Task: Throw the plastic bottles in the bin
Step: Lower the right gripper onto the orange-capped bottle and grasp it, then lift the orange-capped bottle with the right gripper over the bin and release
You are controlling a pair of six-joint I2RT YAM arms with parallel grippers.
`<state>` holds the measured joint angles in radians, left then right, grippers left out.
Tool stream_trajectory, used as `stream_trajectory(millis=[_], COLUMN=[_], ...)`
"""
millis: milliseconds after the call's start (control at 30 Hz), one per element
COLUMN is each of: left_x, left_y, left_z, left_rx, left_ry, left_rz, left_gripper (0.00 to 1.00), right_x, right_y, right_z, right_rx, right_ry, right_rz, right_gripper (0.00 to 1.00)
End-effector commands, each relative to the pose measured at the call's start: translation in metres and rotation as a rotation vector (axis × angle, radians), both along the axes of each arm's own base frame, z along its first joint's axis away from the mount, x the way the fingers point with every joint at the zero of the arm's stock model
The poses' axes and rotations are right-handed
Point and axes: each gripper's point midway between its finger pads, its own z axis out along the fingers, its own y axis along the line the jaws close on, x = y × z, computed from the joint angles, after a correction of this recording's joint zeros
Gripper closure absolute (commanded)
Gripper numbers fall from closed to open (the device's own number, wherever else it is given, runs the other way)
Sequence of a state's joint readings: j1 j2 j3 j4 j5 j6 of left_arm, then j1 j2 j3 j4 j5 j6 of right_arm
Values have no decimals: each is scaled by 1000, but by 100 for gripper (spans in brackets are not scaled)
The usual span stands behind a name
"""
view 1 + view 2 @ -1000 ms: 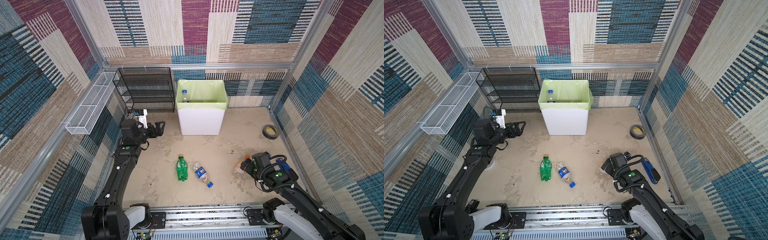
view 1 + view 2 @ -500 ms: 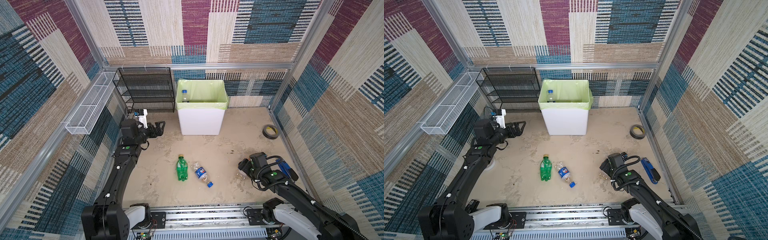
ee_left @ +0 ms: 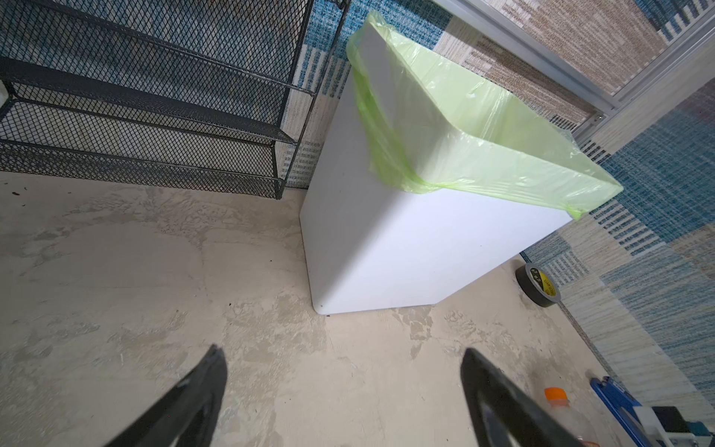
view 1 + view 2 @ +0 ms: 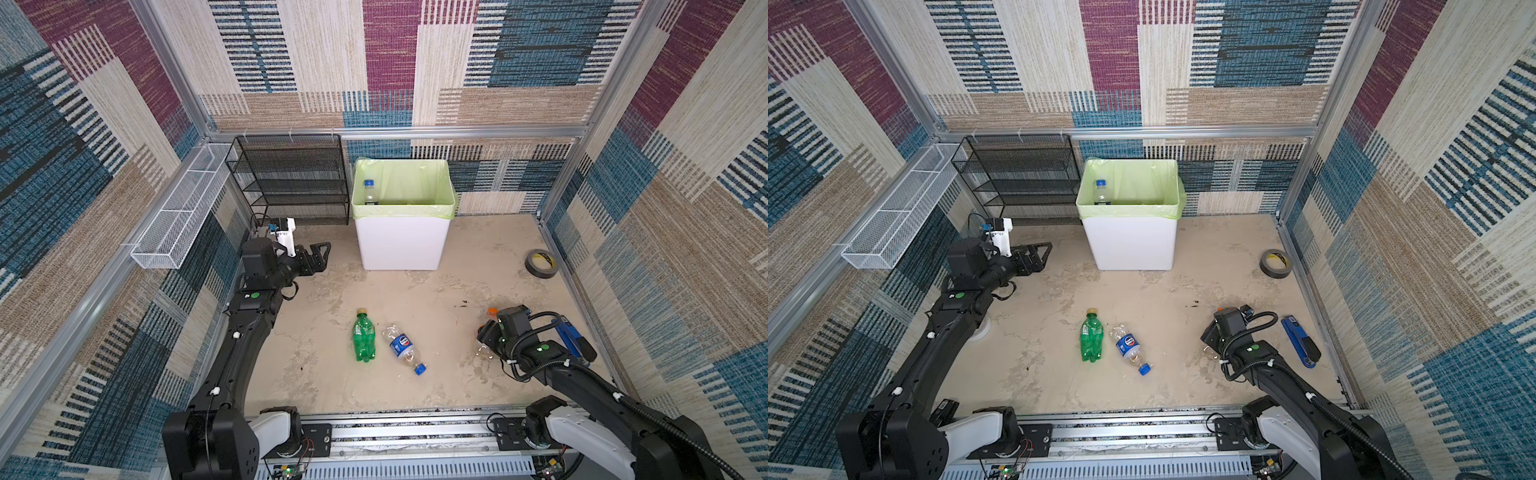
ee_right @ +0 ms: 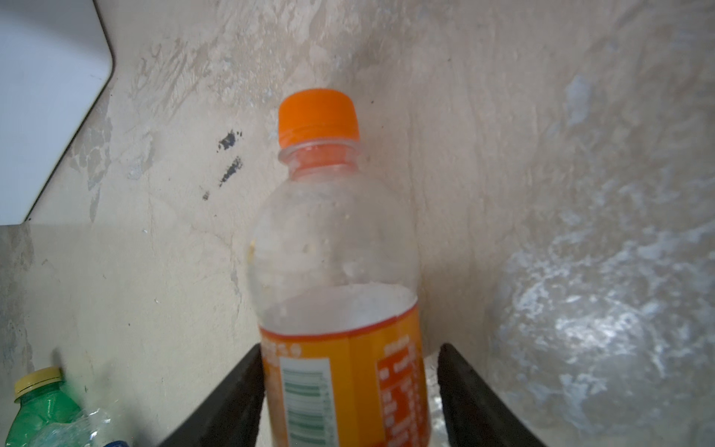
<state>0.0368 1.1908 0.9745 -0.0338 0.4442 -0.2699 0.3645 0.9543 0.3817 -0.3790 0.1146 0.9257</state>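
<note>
Right gripper (image 5: 350,348) straddles the clear orange-capped, orange-labelled plastic bottle (image 5: 332,240) on the floor, 1 jaw seemingly not touching; close squarely before lifting toward the white green-lined bin (image 4: 401,245). Left gripper (image 4: 319,254) gapes empty.

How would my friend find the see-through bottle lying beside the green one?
Find the white bin at the back. In front of it, mid-floor, two bottles lie side by side. Pick the clear bottle with the blue label and blue cap, not the green bottle.
</note>
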Motion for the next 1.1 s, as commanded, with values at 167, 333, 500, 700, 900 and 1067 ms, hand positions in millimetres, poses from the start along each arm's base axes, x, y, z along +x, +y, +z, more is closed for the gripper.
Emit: stream_trajectory(millis=[167,333,500,700,900,1067], left_x=[-1,-2,-3,-2,-4,-4], left_y=[-1,1,-2,-4,-5,-9], left_z=[13,12,15,14,13,13], left_rx=[-4,4,-13,-14,11,-1], left_ry=[-30,-33,-37,-34,-51,-58], left_rz=[-4,5,-10,-14,-12,-33], left_gripper=[5,6,6,6,6,6], right_x=[12,28,60,93,97,90], right_y=[-1,3,21,33,55,61], right_z=[5,28,92,184,273,347], right_rx=[-34,-61,-80,-156,-165,-208], right_ry=[-42,-114,-336,-632,-1016,-1279], right_rz=[15,54,178,265,374,391], right_gripper=[43,48,47,47,47,44])
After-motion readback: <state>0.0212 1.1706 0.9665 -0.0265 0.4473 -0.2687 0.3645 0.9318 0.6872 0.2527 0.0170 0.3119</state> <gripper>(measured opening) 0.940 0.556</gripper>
